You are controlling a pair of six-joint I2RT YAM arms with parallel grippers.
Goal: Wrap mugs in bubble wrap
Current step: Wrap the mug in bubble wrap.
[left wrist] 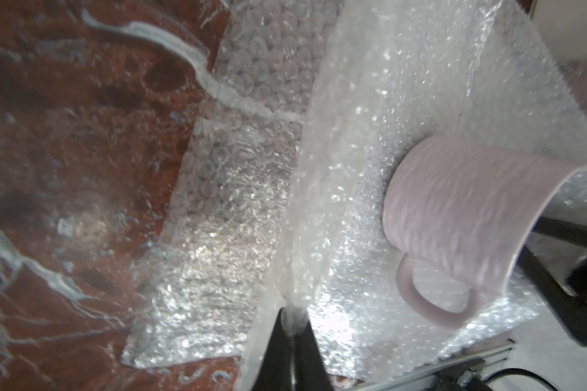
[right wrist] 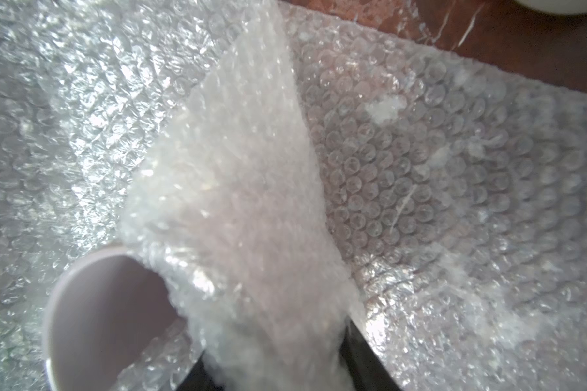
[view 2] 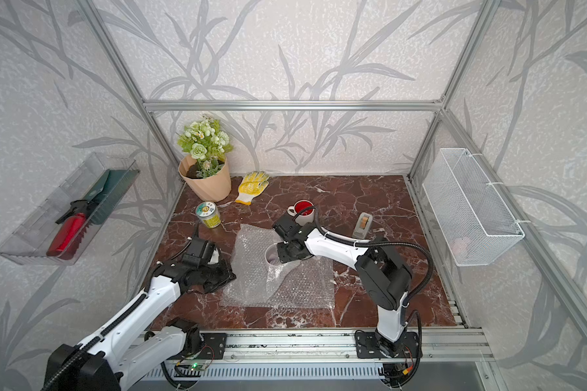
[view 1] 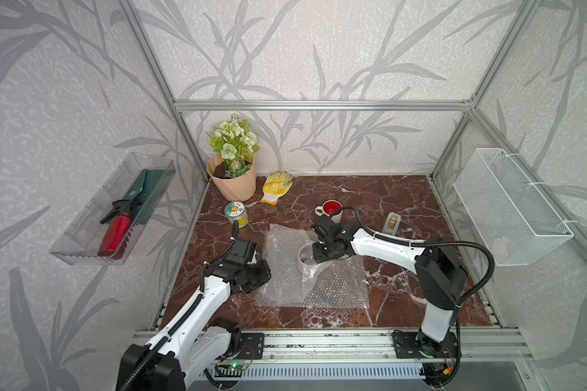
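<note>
Left gripper pinches bubble wrap edge; my right gripper clamps fold over lilac mug. Two mugs: red-lined mug 12 o'clock. Counter bare 4 o'clock.

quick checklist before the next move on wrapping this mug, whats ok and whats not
1. Does the left gripper pinch the edge of the bubble wrap: ok.
2. Is the right gripper clamped on the fold over the lilac mug: ok.
3. Is the lilac mug lying on the sheet: ok.
4. Is the lilac mug fully covered: not ok, mouth and handle exposed.
5. Is the red-lined mug off the sheet: ok.
6. Are both grips firm enough to pull: cannot tell.
</note>
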